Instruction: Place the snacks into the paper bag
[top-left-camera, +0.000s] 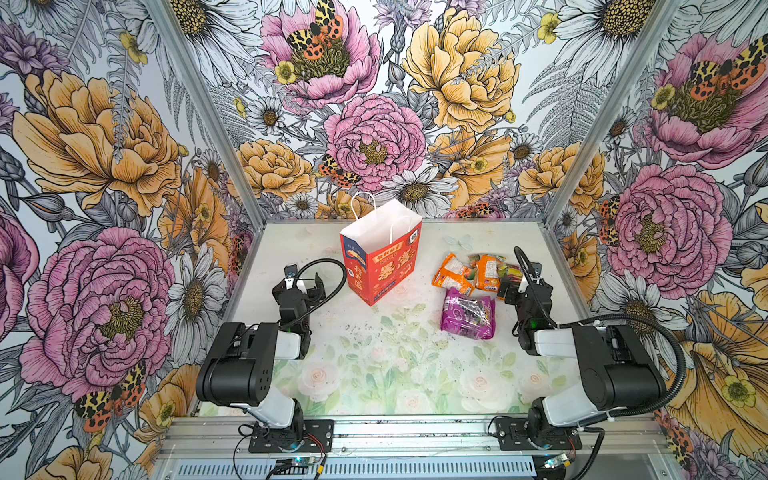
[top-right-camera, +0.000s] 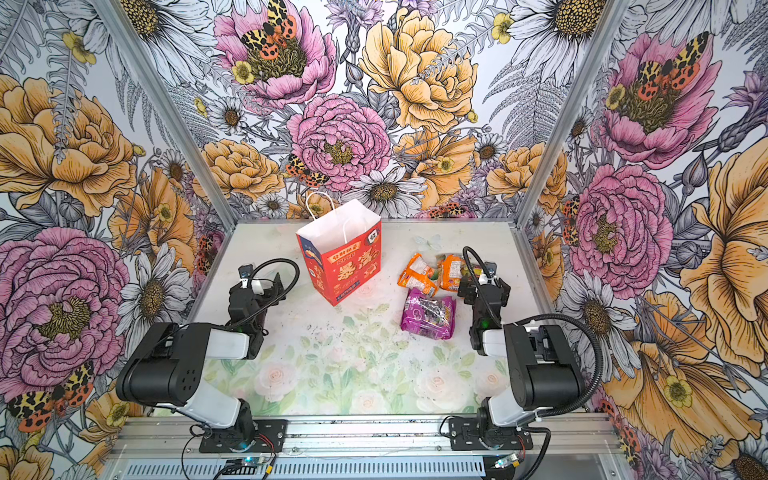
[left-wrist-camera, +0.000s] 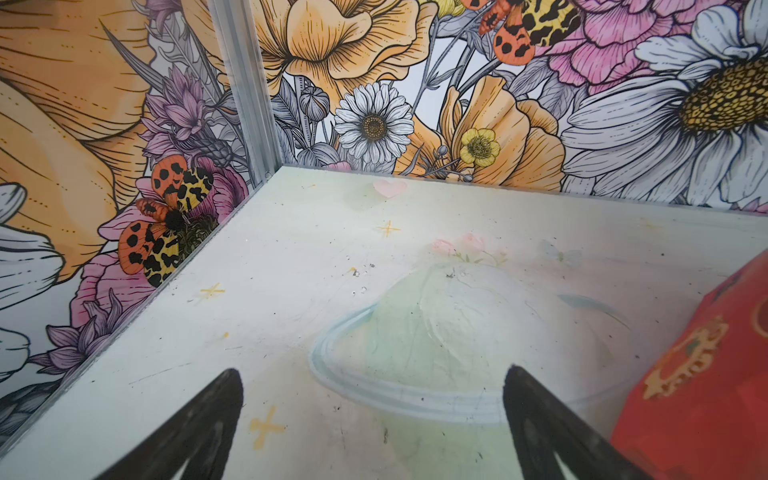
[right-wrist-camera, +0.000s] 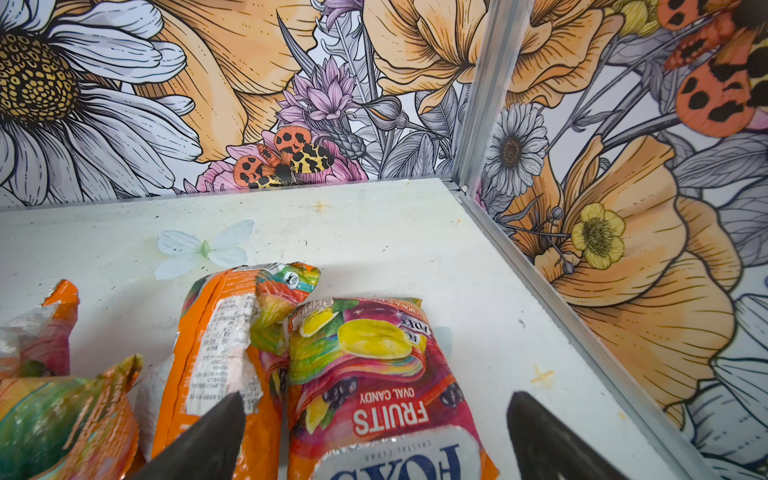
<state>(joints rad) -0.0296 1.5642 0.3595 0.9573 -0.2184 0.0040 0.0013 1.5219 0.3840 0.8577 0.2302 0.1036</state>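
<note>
The red paper bag (top-left-camera: 380, 266) (top-right-camera: 338, 266) stands upright and open at the middle back of the table; its red side (left-wrist-camera: 706, 395) edges into the left wrist view. The snacks lie to its right: two orange-and-white packets (top-left-camera: 451, 276) (top-left-camera: 487, 272), a magenta-purple one (top-left-camera: 467, 313) (top-right-camera: 428, 313) nearer the front, and a yellow-green multicoloured FOX'S packet (right-wrist-camera: 374, 365). My right gripper (right-wrist-camera: 376, 398) (top-left-camera: 514, 287) is open, its fingers straddling the multicoloured packet, one finger over an orange packet (right-wrist-camera: 224, 340). My left gripper (left-wrist-camera: 372, 372) (top-left-camera: 309, 286) is open and empty over bare table, left of the bag.
Floral walls close in the table (top-left-camera: 374, 365) on three sides, with metal corner posts (top-left-camera: 582, 137). The right wall's rail (right-wrist-camera: 582, 316) runs close beside the right gripper. Both arm bases sit on the front rail (top-left-camera: 415, 432).
</note>
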